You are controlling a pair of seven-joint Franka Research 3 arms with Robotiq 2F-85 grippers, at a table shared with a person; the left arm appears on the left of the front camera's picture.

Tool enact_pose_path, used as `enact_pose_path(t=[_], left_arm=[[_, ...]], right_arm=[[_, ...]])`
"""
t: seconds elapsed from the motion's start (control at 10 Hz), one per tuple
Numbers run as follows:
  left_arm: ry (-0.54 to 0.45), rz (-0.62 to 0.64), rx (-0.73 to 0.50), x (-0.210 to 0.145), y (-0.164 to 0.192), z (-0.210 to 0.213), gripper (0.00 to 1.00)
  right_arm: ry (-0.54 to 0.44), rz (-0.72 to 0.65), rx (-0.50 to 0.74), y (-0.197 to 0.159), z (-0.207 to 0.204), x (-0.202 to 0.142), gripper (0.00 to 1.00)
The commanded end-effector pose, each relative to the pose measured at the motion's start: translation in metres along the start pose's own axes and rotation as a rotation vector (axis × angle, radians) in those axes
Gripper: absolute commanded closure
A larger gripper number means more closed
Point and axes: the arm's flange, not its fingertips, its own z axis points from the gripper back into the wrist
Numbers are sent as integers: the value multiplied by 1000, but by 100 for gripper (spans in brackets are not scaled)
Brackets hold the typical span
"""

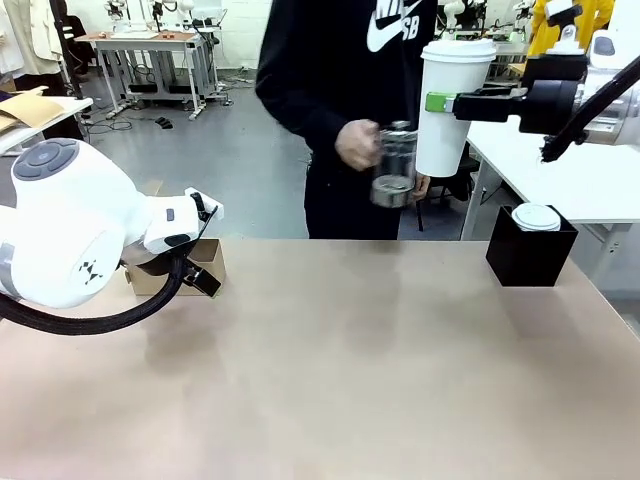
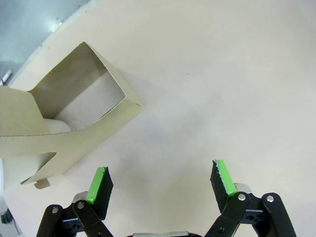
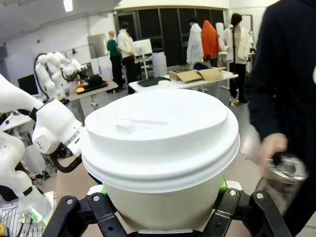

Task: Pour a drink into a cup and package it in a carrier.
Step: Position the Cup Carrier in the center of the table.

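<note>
The cup (image 1: 450, 140), tall, white and capped with a lid, hangs high above the worktop (image 1: 340, 360), clamped at its upper wall between the pads of the right gripper (image 1: 440, 102). The grip is from the side, probably so the cup stays upright and the top stays free. Just beside the cup, on its left, the person's hand (image 1: 357, 143) holds the glass jug (image 1: 393, 165). The jug is too blurred to show the drink. With the lid on, pouring looks done and packaging is what remains. Below the cup, slightly right, the black box (image 1: 525, 258) holds a shorter cup (image 1: 536, 217). Well apart from the cup, far left on the worktop, stands the carrier (image 2: 74, 118). The left gripper (image 2: 160, 173) hovers just beside the carrier, fingers spread and empty, seemingly ready to steady it.
</note>
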Motion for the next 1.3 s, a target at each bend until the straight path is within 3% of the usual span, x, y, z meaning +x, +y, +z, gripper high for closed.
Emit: enact_pose_path(t=[0.0, 0.5, 0.8, 1.2], left_arm=[[0, 2, -2, -1, 1, 0, 0], [0, 0, 0, 0, 0, 0, 0], [55, 133, -20, 16, 26, 58, 0], [137, 283, 0, 67, 71, 125, 0]], right_arm=[[-13, 1, -2, -2, -2, 6, 20], [-13, 1, -2, -2, -2, 6, 20], [-13, 1, -2, -2, -2, 6, 20], [-13, 1, -2, -2, -2, 6, 20]])
